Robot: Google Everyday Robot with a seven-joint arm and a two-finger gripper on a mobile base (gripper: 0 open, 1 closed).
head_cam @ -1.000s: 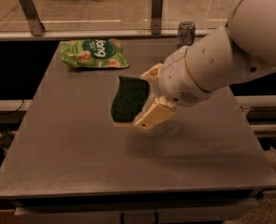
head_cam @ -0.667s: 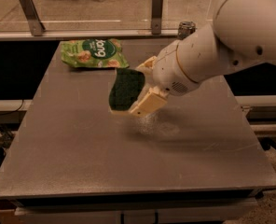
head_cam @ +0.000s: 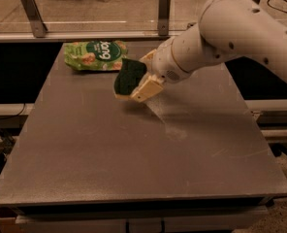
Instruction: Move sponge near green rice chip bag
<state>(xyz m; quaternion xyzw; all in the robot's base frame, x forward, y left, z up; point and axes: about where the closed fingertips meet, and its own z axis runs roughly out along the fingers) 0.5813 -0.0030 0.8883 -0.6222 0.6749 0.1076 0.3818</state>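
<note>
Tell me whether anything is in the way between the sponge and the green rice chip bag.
Nothing visible is. The gripper holds the sponge close beside the green rice chip bag, toward the far side of the table. No gap shows between them.

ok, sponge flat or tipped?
Tipped: sponge on edge, green face toward camera, clamped in the jaws of the gripper beside the green rice chip bag.

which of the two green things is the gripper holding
The dark green sponge, clamped in the gripper. The other green thing, the light-green rice chip bag, lies flat at the table's far left corner, apart from the gripper.
</note>
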